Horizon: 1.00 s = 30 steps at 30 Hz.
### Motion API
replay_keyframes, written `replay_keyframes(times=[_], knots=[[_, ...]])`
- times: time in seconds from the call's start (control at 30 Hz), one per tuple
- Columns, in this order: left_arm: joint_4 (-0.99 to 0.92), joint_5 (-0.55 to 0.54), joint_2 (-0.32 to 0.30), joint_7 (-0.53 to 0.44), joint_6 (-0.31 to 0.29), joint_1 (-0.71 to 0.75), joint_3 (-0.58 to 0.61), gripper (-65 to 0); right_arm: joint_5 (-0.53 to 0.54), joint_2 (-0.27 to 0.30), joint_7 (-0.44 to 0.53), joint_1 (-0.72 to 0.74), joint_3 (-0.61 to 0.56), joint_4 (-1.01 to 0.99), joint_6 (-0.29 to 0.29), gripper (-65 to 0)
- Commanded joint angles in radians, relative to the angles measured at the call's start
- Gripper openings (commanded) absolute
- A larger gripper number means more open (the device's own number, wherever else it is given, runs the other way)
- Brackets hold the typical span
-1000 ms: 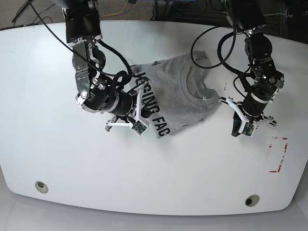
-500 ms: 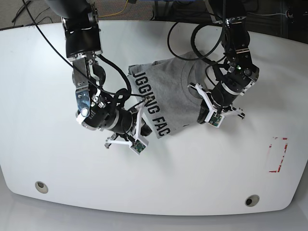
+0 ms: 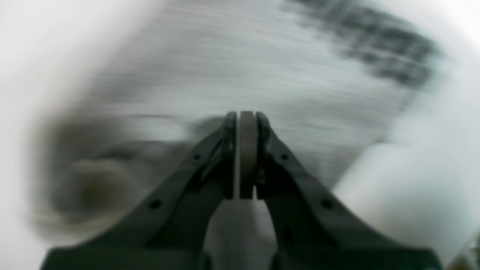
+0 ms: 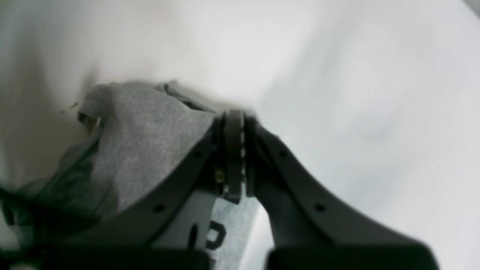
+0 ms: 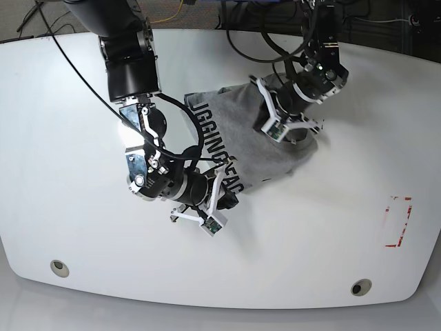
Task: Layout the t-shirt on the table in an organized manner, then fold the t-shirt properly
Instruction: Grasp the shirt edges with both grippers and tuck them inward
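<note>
I am at the laying-out step: my right tool [image 5: 222, 201] is closed but empty above the t-shirt [image 5: 258, 141], my left tool [image 5: 270, 112] closed, seemingly empty, over the bunched shirt on the tabletop [image 5: 69, 227], so next comes spreading.

I note the t-shirt [image 5: 258, 148] as soft heathered grey knit cloth, matt, faintly fuzzy in the right wrist view [image 4: 150, 150], with flat black printed lettering [image 5: 220, 155]. The table [image 5: 331, 234] reads as hard, smooth, glossy white, throwing soft reflections; its red outline mark [image 5: 400, 221] at lower right looks thin and flat. The right gripper [image 4: 234, 150] shows matt dark plastic fingers [image 4: 296, 195] with duller grey, rubbery-looking pads. The left gripper [image 3: 245, 150] has the same matt dark finish. White plastic brackets [image 5: 207, 207] look smooth.
</note>
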Motion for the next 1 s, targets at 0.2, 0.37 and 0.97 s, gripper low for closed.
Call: replay_keyframes(times=[0.2,0.37,0.97], knots=[[0.017,-0.007,-0.006,-0.027,0.02,0.051,0.023,-65.0,0.011,-0.038,0.06,0.047,0.005,-0.099,-0.001,-64.5],[0.015,-0.007,-0.006,-0.027,0.02,0.08,0.047,-65.0,0.011,-0.04,0.144,0.047,0.003,-0.167,-0.001,-64.5],[-0.065,-0.003,-0.006,-0.03,0.02,0.054,0.058,-65.0,0.01,0.04,0.389,0.086,-0.168,-0.409,-0.006,-64.6]])
